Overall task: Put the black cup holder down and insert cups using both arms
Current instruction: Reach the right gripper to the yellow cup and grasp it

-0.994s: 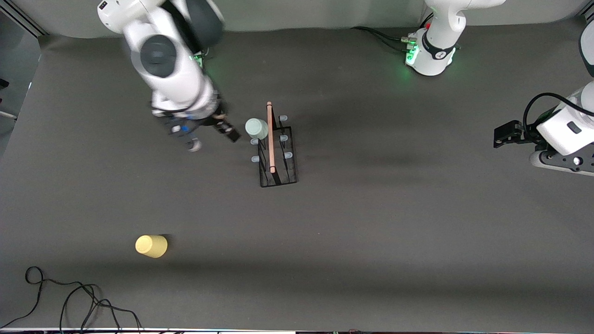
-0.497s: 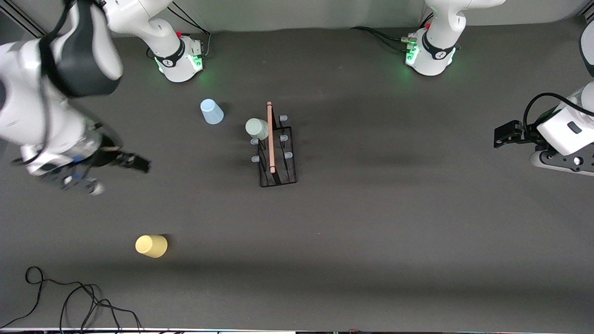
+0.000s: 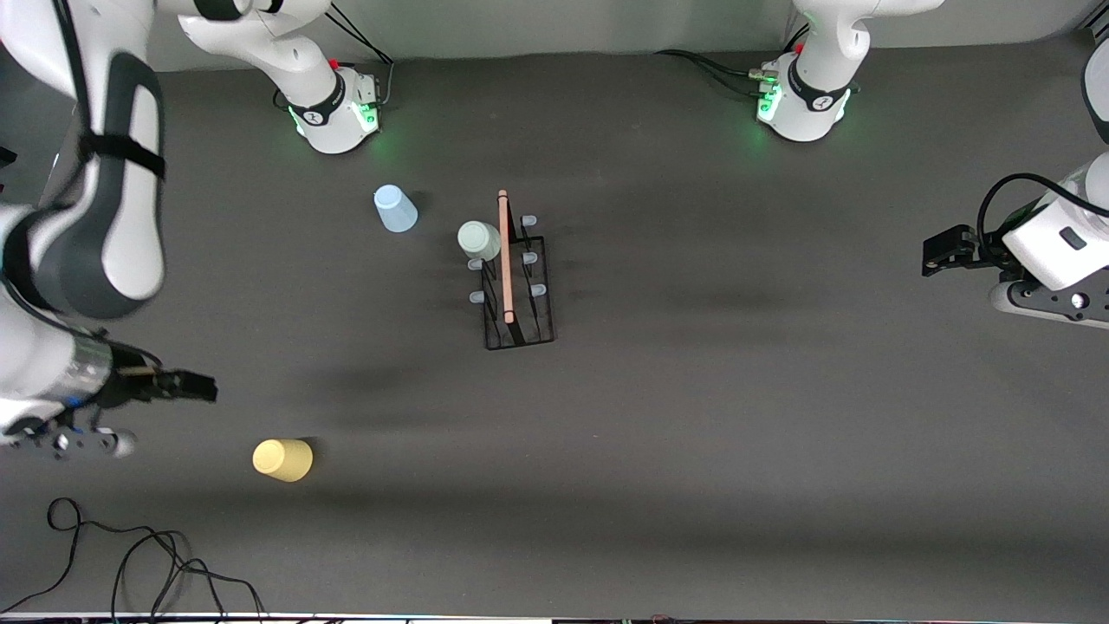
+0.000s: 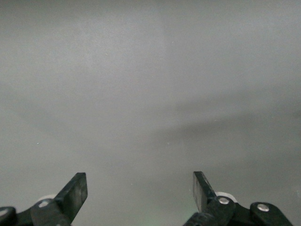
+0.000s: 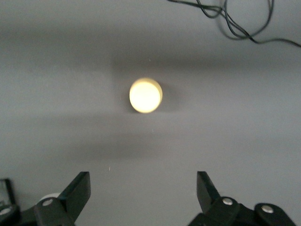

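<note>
I have the right gripper (image 3: 195, 386) up over the worktop (image 3: 736, 433) at the right arm's end, its fingers (image 5: 77, 190) spread wide with nothing between them. The yellow cup (image 3: 282, 459) stands upside down on the worktop close by it, ahead of the open fingers in the right wrist view (image 5: 146, 95). A loose black cable (image 3: 130, 555) lies past that cup at the worktop's edge. Well away from this gripper, mid-worktop, sits the black cup holder (image 3: 518, 290), upright, with the mint green cup (image 3: 479, 240) inverted on one of its prongs. The light blue cup (image 3: 394, 209) stands inverted beside the holder, apart from it. My left gripper (image 3: 943, 251) waits at the left arm's end, fingers (image 4: 73, 195) apart and empty.
</note>
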`<state>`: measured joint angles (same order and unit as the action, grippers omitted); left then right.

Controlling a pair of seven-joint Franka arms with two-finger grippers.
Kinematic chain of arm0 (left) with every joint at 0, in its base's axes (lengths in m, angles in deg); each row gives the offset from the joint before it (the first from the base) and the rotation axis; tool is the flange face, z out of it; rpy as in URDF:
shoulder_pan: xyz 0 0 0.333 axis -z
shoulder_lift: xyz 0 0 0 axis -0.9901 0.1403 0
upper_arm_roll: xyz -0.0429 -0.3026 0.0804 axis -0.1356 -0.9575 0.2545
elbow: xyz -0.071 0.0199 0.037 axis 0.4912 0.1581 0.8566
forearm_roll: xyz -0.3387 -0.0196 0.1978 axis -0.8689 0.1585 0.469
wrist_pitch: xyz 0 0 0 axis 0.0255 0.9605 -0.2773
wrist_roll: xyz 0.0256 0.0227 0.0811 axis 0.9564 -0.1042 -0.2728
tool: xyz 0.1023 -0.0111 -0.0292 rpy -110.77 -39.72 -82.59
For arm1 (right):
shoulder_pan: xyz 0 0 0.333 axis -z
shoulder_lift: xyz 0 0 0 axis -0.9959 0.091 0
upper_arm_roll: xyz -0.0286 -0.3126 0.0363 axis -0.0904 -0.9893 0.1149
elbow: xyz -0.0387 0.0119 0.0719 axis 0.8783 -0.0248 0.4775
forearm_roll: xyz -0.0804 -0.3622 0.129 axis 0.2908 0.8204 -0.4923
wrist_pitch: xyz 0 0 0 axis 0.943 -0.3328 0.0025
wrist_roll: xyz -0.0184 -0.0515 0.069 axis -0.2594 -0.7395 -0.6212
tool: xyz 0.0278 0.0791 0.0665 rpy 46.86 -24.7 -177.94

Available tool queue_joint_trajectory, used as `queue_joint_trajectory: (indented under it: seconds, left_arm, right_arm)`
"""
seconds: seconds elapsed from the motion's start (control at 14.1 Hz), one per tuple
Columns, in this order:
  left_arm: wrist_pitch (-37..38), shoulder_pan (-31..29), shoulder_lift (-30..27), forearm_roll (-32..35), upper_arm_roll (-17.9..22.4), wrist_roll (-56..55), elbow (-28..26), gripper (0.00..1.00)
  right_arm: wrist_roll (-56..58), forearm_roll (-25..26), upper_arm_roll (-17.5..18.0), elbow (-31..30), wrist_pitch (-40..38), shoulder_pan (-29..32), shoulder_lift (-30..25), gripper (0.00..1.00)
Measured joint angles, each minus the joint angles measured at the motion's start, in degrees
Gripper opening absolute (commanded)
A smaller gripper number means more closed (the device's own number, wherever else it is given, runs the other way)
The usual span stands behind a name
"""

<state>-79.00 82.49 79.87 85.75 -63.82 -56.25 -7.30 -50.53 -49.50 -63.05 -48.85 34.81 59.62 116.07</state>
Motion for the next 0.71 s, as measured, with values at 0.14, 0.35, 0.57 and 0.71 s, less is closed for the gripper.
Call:
queue_joint_trajectory:
  seconds: [0.14,0.35,0.57,0.71]
  left_arm:
    - [0.0,0.0,0.0,0.0,0.0,0.0,0.0,1.0]
    - [0.0,0.0,0.0,0.0,0.0,0.0,0.0,1.0]
    - [0.0,0.0,0.0,0.0,0.0,0.0,0.0,1.0]
    - [0.0,0.0,0.0,0.0,0.0,0.0,0.0,1.0]
  right_arm:
    - [0.0,-2.2,0.6,0.8,4.1,0.0,4.0,1.0]
    - [0.0,-5.6,0.8,1.1,8.6,0.0,9.7,1.0]
    - [3.0,-9.2,0.8,0.9,14.0,0.4,15.1,1.0]
    - [6.2,-12.9,0.8,0.5,16.7,1.1,18.0,1.0]
